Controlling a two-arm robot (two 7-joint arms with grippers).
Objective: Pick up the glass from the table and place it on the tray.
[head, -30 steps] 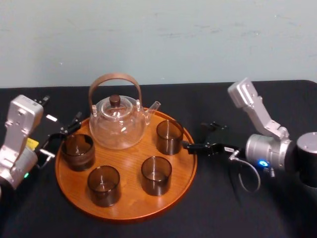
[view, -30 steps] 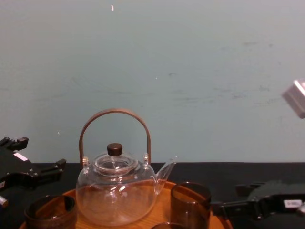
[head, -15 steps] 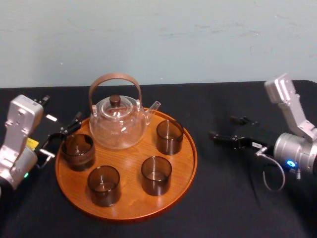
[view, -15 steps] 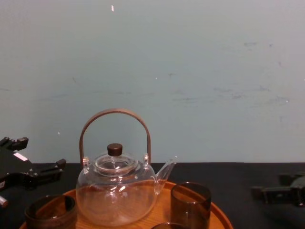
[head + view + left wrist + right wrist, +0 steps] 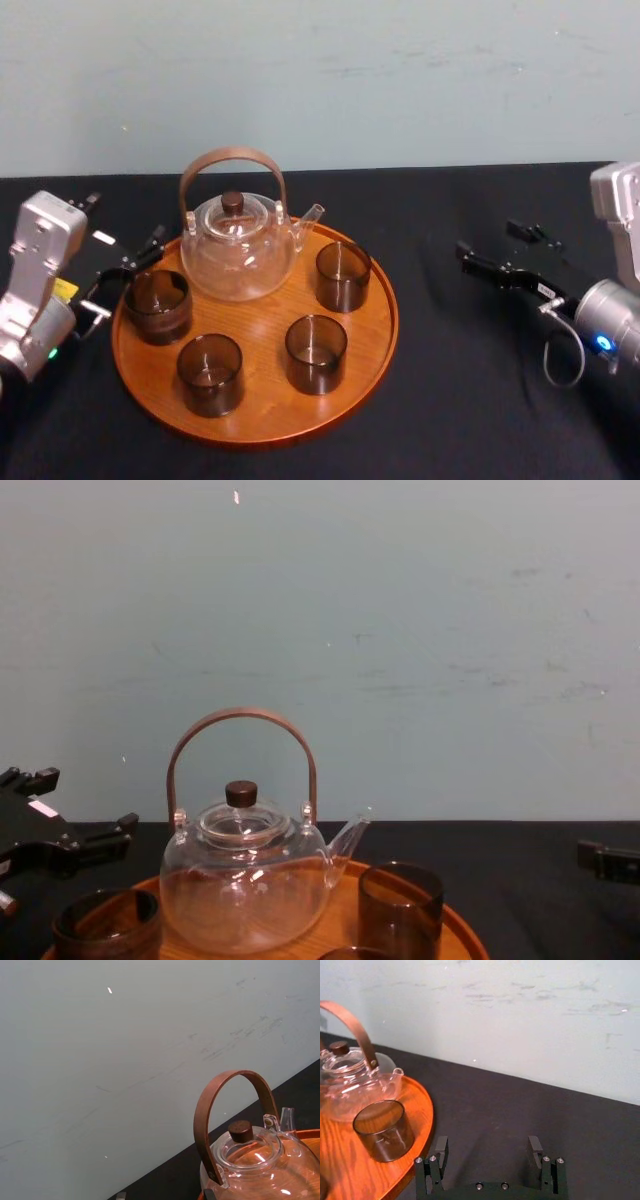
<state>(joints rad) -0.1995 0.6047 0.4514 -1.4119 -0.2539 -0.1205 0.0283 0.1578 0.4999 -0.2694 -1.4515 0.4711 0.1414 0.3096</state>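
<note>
Several dark smoky glasses stand upright on the round wooden tray [image 5: 375, 335]. The right-rear glass [image 5: 343, 275] also appears beside the teapot in the right wrist view [image 5: 384, 1130] and in the chest view [image 5: 400, 910]. My right gripper [image 5: 497, 250] hangs open and empty over the black table [image 5: 460, 400], well to the right of the tray; its fingers stand wide apart [image 5: 487, 1147]. My left gripper [image 5: 122, 280] sits open at the tray's left edge, next to the left glass [image 5: 157, 305], holding nothing.
A clear glass teapot [image 5: 238, 245] with a brown hoop handle stands at the back of the tray, its spout pointing right. Black cloth lies bare to the right of the tray and in front of it. A pale wall stands behind the table.
My right gripper has pulled back to the right, from close beside the tray's right-rear glass to well away from the tray. The glass stays on the tray. The left arm has not moved.
</note>
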